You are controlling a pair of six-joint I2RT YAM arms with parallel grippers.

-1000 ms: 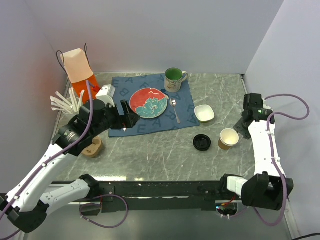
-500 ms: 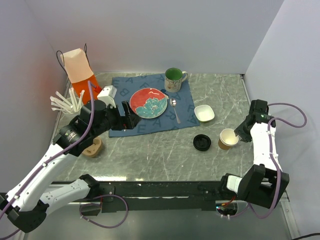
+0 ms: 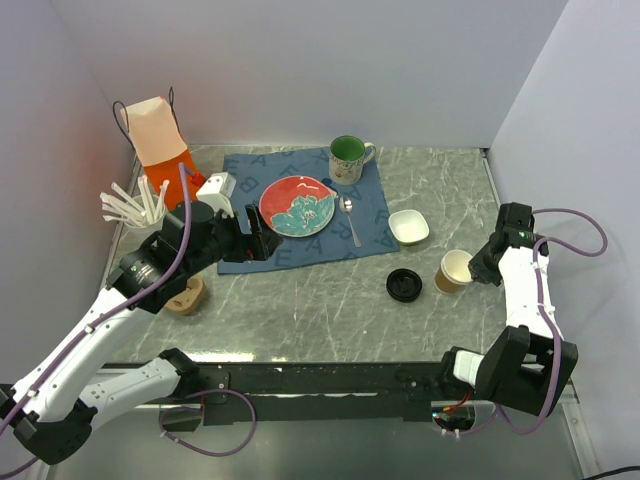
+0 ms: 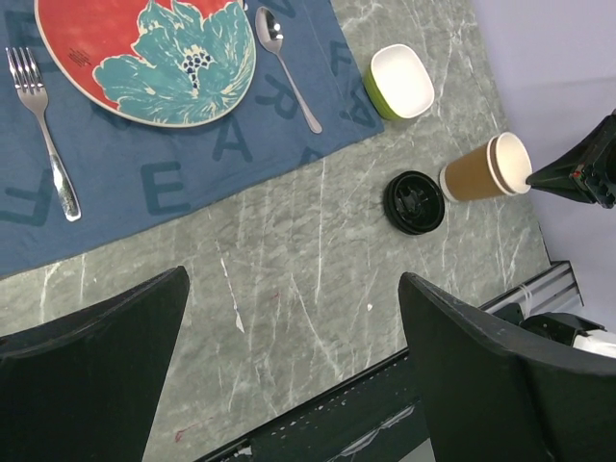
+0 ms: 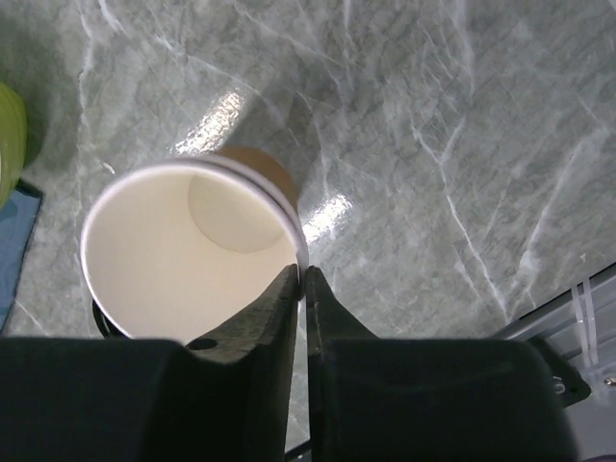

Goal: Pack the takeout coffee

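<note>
1. The right pincer (image 5: 301, 274) is pressed almost closed on the rim of the lidless cup (image 3: 452, 270), with one finger inside and one outside. The cup is tipped, its mouth turned toward 3 o'clock.
2. The left pincer (image 4: 294, 279) is spread wide and nothing is held in it. It hangs over the near edge of the mat (image 3: 372, 215).
3. The coffee (image 3: 186, 298) is taken to be the lidless brown cup on the counter (image 3: 330, 310). Its lid is off. It is at the right pincer.
4. A rim pinch on thin paper is judged weak. The cup should be kept low and set down upright before it is let go.
5. The loose lid (image 3: 404, 285) at the cup's 9 o'clock and the bowl (image 3: 408, 226) at its 11 o'clock should be left clear.
6. The coffee is better reached by the right arm. Its body should be gripped below the rim, and it should be carried upright to the bag (image 3: 155, 135) at its 10 o'clock.
</note>
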